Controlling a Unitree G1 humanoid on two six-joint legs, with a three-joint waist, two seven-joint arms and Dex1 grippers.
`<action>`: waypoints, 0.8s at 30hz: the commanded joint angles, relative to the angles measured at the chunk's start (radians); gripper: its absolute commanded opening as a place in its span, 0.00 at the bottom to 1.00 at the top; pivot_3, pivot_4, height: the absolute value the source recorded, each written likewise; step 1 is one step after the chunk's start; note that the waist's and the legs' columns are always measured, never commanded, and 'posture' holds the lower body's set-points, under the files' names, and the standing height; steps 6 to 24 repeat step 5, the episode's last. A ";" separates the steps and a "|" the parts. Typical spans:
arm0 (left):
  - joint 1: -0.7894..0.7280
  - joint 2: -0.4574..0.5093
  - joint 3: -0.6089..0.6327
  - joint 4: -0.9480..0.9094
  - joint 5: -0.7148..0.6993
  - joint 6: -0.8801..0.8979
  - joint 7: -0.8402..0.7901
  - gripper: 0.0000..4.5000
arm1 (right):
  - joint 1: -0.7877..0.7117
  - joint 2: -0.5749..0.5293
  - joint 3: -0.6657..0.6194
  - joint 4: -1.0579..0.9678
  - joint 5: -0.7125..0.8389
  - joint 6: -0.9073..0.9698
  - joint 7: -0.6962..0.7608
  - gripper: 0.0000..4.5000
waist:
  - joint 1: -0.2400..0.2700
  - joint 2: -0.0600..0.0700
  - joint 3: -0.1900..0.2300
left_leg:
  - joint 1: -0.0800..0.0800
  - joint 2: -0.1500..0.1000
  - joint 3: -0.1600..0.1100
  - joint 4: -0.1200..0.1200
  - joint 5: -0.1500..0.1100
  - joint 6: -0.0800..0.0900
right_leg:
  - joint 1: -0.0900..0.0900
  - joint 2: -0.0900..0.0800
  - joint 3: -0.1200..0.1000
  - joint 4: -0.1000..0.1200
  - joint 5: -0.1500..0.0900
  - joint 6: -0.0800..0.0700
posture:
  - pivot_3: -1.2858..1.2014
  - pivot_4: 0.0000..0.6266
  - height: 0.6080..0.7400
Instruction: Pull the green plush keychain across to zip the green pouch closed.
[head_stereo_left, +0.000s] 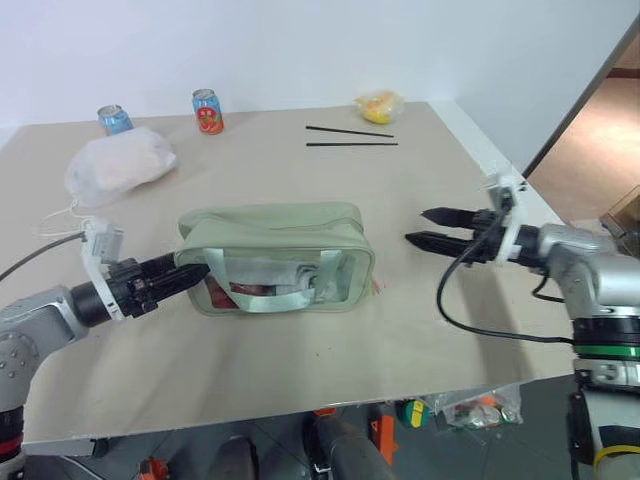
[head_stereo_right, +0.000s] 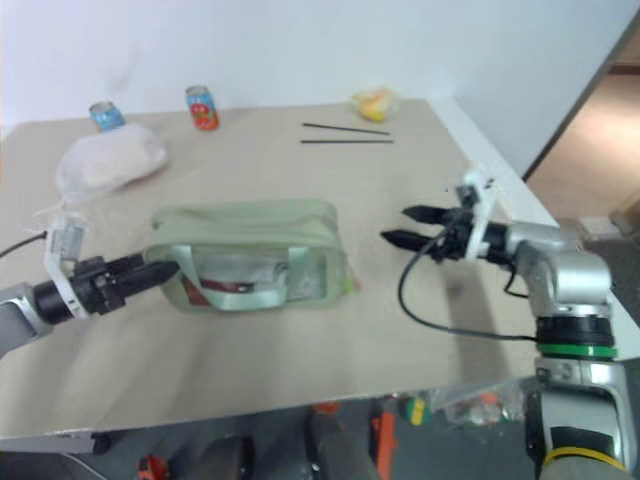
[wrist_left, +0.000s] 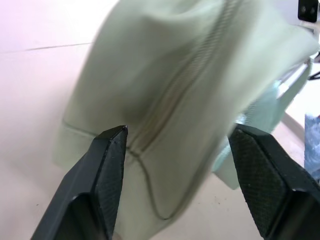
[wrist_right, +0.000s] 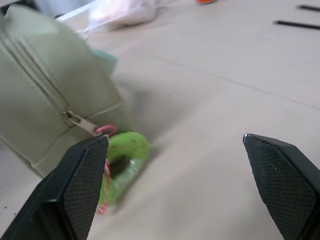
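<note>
Spreading its 2 black fingers wide, the right claw (head_stereo_left: 422, 227) hangs above the tabletop (head_stereo_left: 330, 350), apart from the green pouch (head_stereo_left: 275, 255) and pinching nothing. Just past it, in the right wrist view, the green plush keychain (wrist_right: 124, 162) lies on the tabletop at the pouch's end, hooked to the zipper pull, with the zipper closed along the top. At the pouch's opposite end the left claw (head_stereo_left: 190, 277) is parted around the fabric corner, its fingers (wrist_left: 107, 175) on either side. Farther back stand 2 drink cans (head_stereo_left: 207, 111), their writing unreadable, a white plastic bag (head_stereo_left: 118, 165) and 2 black sticks (head_stereo_left: 350, 137).
</note>
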 joint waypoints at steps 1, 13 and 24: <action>0.064 0.053 0.147 0.016 -0.028 0.006 -0.017 0.67 | 0.016 -0.053 -0.043 -0.005 0.010 -0.029 0.026 1.00 | -0.006 0.000 0.000 | 0.000 0.001 0.000 0.000 0.000 0.000 | 0.000 0.001 0.000 0.000 0.000 0.000 | 0.52 0.24 1.00; 0.149 0.091 0.267 0.096 -0.013 -0.005 -0.058 0.67 | 0.040 -0.058 -0.050 -0.044 0.026 -0.020 0.013 1.00 | -0.014 0.000 0.000 | 0.001 0.002 -0.001 0.000 0.000 0.000 | 0.000 0.002 -0.002 0.000 0.000 0.000 | 0.52 0.24 1.00; 0.149 0.091 0.267 0.096 -0.013 -0.005 -0.058 0.67 | 0.040 -0.058 -0.050 -0.044 0.026 -0.020 0.013 1.00 | -0.014 0.000 0.000 | 0.001 0.002 -0.001 0.000 0.000 0.000 | 0.000 0.002 -0.002 0.000 0.000 0.000 | 0.52 0.24 1.00</action>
